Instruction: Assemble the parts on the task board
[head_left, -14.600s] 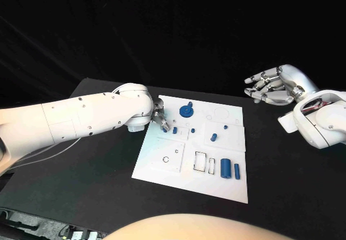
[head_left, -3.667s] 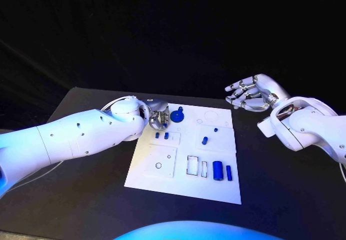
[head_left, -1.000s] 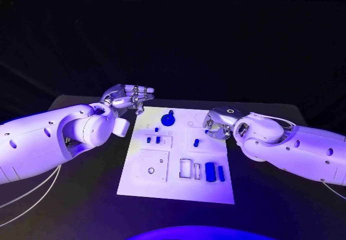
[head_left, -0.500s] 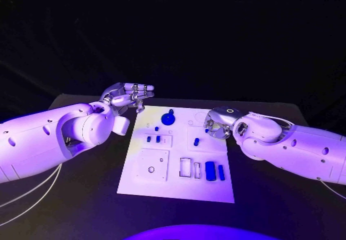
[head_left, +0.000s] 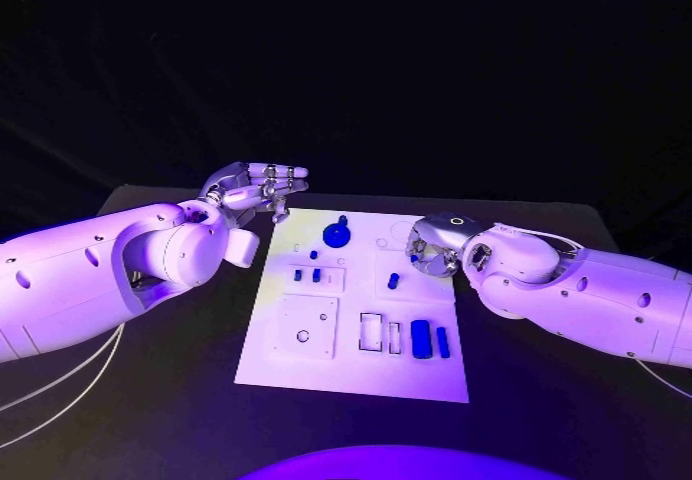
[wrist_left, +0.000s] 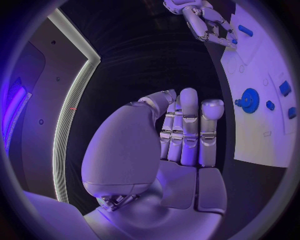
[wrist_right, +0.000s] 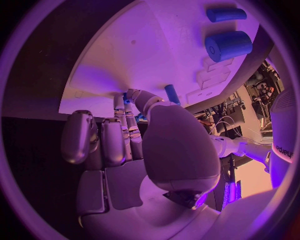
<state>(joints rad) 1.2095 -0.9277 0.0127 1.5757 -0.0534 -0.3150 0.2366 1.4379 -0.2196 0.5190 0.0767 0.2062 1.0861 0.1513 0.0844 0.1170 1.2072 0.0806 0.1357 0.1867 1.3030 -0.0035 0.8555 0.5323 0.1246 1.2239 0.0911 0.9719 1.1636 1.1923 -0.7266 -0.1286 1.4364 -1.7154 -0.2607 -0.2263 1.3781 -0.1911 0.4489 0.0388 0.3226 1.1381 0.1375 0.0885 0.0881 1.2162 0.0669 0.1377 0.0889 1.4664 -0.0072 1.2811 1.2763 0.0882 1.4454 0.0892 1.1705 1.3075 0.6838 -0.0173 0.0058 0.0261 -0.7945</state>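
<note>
In the head view the task board (head_left: 355, 345) is lying in the middle of the black table (head_left: 548, 380), with the blue gear part (head_left: 336, 238) standing near its far edge, two small blue pegs (head_left: 307, 274) sitting just nearer than the gear, and a thick blue cylinder (head_left: 420, 338) lying beside a thinner blue bar (head_left: 443, 343) toward the board's near right corner. The left hand (head_left: 260, 188) is hanging off the board's far left corner, fingers mostly straight and side by side with nothing in them, leaving the left half of the board unobstructed. The right hand (head_left: 433, 250) is reaching over the board's right edge, its fingers pointing down close to a small blue peg (head_left: 392, 281); whether they are actually pinching anything is hard to say. Compared with half a second ago, both hands are sitting almost where they were, the left one a touch higher. In the left wrist view the left hand (wrist_left: 181, 135) is showing its fingers mostly extended side by side, holding nothing, well apart from the gear (wrist_left: 250, 100) on the board (wrist_left: 256, 145). In the right wrist view the right hand (wrist_right: 134, 135) is bending its fingers down to the board (wrist_right: 144, 55), their tips meeting beside a blue peg (wrist_right: 172, 94), with the cylinder (wrist_right: 228, 46) and bar (wrist_right: 226, 14) lying well beyond.
</note>
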